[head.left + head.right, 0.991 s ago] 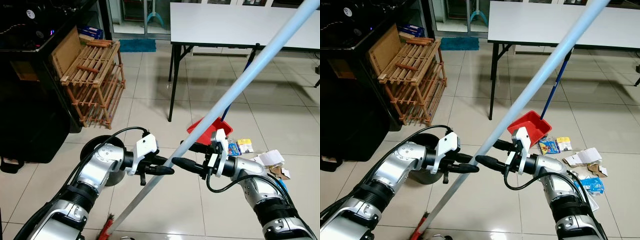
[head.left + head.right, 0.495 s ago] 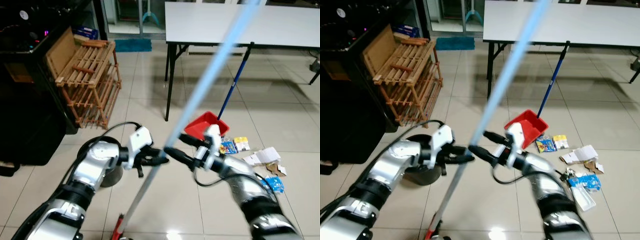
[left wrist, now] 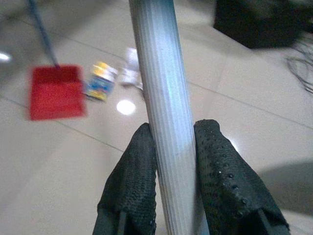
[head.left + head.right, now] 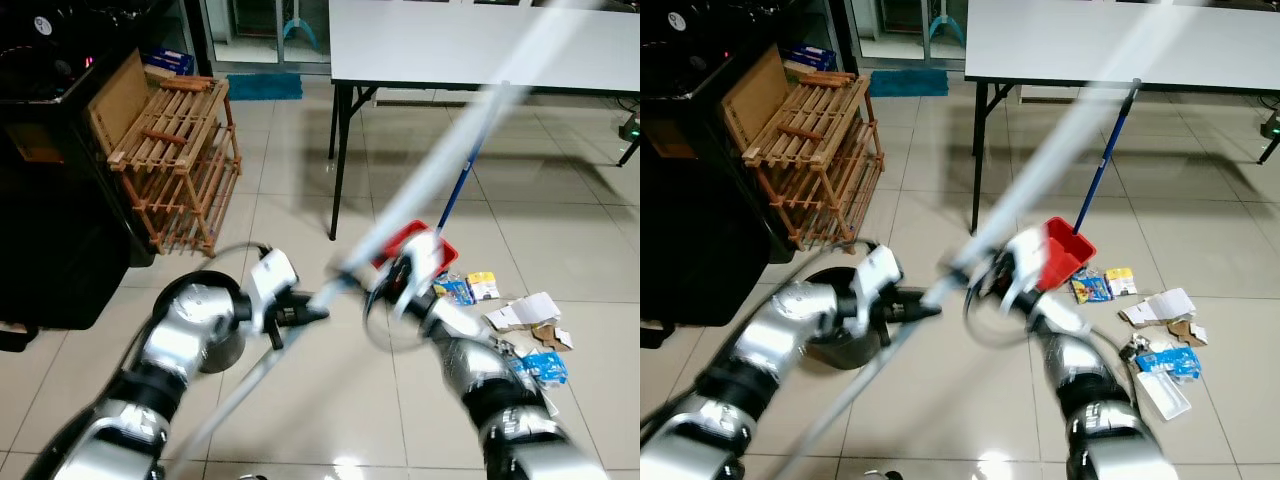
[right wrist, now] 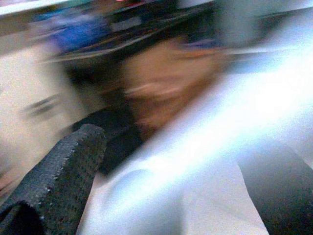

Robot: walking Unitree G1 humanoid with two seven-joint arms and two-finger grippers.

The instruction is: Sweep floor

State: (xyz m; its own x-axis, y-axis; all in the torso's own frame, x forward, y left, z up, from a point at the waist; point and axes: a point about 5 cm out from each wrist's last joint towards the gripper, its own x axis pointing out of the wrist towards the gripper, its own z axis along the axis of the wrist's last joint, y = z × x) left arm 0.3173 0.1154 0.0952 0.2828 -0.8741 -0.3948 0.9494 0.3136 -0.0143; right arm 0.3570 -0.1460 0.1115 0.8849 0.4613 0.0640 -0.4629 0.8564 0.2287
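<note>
A long pale-blue broom handle [image 4: 450, 150] slants from the upper right down to the lower left, blurred by motion. My left gripper [image 4: 312, 312] is shut on it low down. In the left wrist view the two black fingers [image 3: 134, 171] clamp the ribbed pole [image 3: 164, 112]. My right gripper [image 4: 368, 284] is open around the handle just above the left one. The right wrist view has the blurred pole [image 5: 195, 161] between its fingers [image 5: 63, 171]. A red dustpan [image 4: 1068, 250] with a blue stick [image 4: 1110, 150] stands just behind my right wrist. Litter lies to its right: snack packets [image 4: 470, 288], torn paper [image 4: 530, 315], a blue wrapper [image 4: 545, 365].
A white table [image 4: 470, 50] on black legs stands at the back, above the dustpan. A wooden slatted rack [image 4: 175, 150] leans against a black cabinet [image 4: 50, 200] on the left. A dark round bin [image 4: 835, 345] sits on the tiles under my left arm.
The broom handle has swung and is now smeared by fast motion. Both arms moved with it, and my right gripper shifted farther out toward the dustpan. The camera shifted too.
</note>
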